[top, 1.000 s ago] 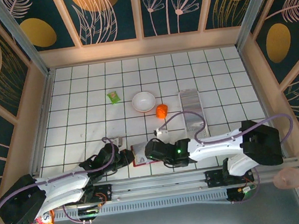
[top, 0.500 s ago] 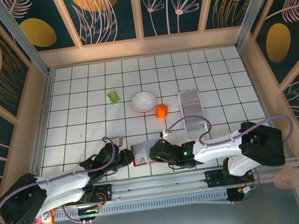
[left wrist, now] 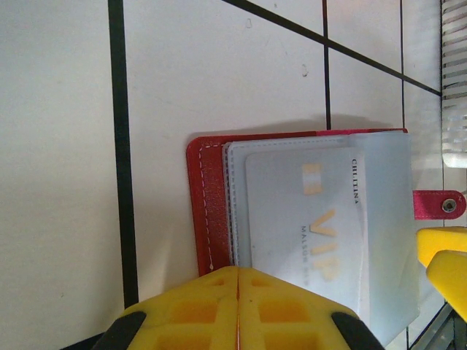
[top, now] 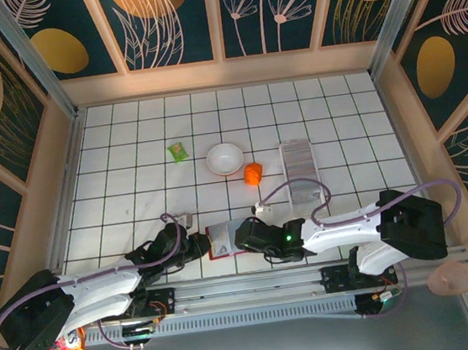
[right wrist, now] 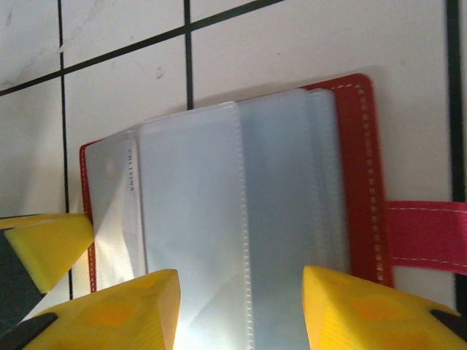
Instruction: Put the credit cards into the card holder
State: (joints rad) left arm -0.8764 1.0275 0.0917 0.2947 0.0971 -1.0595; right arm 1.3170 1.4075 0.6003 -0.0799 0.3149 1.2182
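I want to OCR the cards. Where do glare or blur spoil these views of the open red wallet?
Right wrist: white glare bleaches part of the frosted sleeves of the dark red card holder. Left wrist: even light; the pale grey-white credit card shows legible VIP print. Top external: sharp, but print too small.

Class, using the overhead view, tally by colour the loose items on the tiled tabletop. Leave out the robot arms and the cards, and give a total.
Green: 1, the small packet
White: 1, the bowl
Orange: 1, the small object
Red: 1, the card holder
Clear: 1, the tray
Total: 5
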